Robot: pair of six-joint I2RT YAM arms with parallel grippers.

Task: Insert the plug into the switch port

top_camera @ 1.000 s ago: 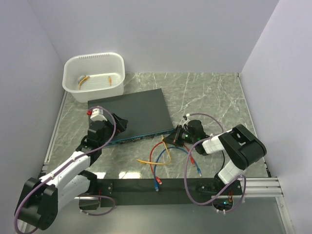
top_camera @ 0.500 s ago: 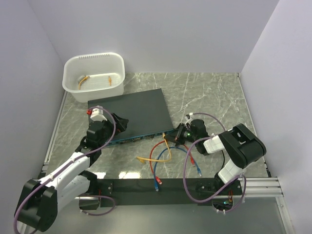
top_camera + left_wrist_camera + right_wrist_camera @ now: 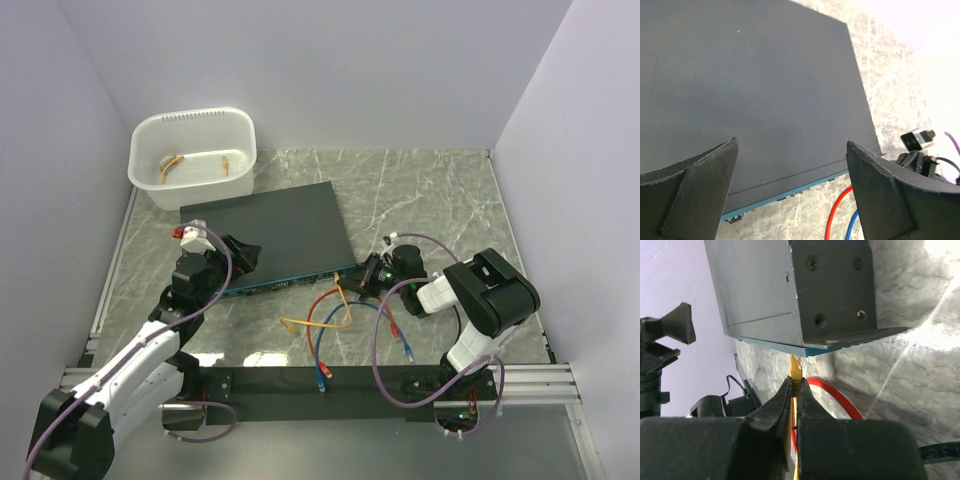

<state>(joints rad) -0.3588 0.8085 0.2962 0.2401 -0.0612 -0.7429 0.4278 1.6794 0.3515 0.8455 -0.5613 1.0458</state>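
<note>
The flat black switch (image 3: 270,232) lies left of centre, its narrow teal-blue face (image 3: 290,283) turned toward the arms. My right gripper (image 3: 366,275) is at the face's right end, shut on a yellow plug (image 3: 796,376). The plug's tip reaches the underside of the teal face (image 3: 775,341) by the box's corner; I cannot tell if it sits in a port. Its yellow cable (image 3: 335,318) trails on the table. My left gripper (image 3: 791,145) is open and empty over the switch top (image 3: 750,85), above the row of ports (image 3: 802,192).
A white tub (image 3: 190,118) with loose cables stands at the back left. Red (image 3: 322,302) and blue (image 3: 400,338) cables lie looped in front of the switch, with a blue plug (image 3: 322,377) by the front rail. Walls close in on three sides.
My right gripper has carried the yellow plug a little back, to the right end of the teal face. My left arm has shifted slightly left.
</note>
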